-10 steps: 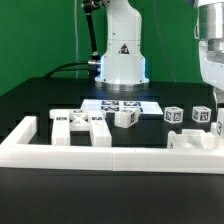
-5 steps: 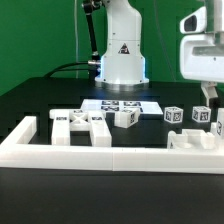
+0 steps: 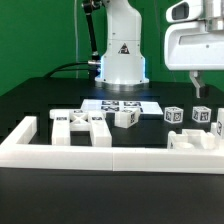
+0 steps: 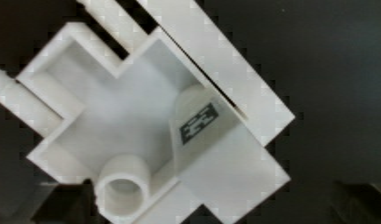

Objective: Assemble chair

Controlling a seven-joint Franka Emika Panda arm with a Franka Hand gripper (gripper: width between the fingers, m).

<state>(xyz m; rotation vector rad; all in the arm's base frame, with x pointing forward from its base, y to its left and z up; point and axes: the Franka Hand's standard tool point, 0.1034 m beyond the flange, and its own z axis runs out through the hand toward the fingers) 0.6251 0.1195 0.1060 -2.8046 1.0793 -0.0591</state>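
The chair (image 3: 86, 124) lies in loose white parts on the black table (image 3: 30, 100): a flat piece toward the exterior view's left, a cube (image 3: 125, 118) just beside it, and blocks (image 3: 187, 115) toward the right, all behind the white frame (image 3: 110, 157). Their black-and-white tags are too small to read. One white part (image 4: 116, 110) with a tag (image 4: 201, 126) and a round peg (image 4: 125, 188) fills the wrist view. The marker board (image 3: 125, 103) lies behind the cube, before the arm's base (image 3: 122, 65), which carries a black triangle label (image 3: 122, 48). The gripper (image 3: 200, 92) hangs above the blocks, touching nothing. Both dark fingers show in the wrist view, so I can tell that the jaws stand apart.
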